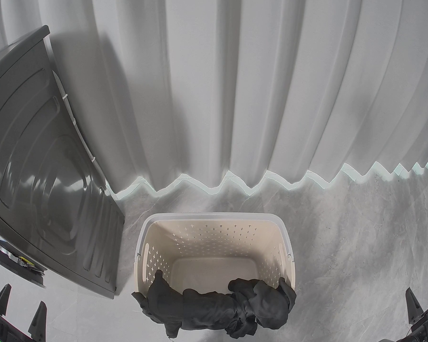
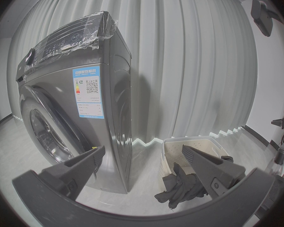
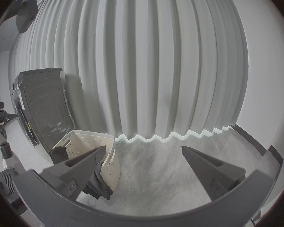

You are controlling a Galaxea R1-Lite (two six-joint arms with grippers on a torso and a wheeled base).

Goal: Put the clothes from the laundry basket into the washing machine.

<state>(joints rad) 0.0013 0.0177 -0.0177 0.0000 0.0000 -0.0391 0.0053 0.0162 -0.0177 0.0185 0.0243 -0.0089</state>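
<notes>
Clothes (image 1: 214, 307) draped over laundry basket (image 1: 214, 215) near rim | my left fingers (image 2: 82, 166) and right fingers (image 3: 208, 171) spread, empty | risk: snagging rim tips basket; washing machine (image 2: 85, 111) door looks ajar

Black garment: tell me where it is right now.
In the head view the black garment hangs over the near rim of the laundry basket, low and central, with the washing machine standing to the basket's left.

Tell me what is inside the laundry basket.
A black garment is draped over the near rim of the laundry basket, partly hanging outside. The bottom behind it looks bare; whatever lies under the garment is hidden.
</notes>
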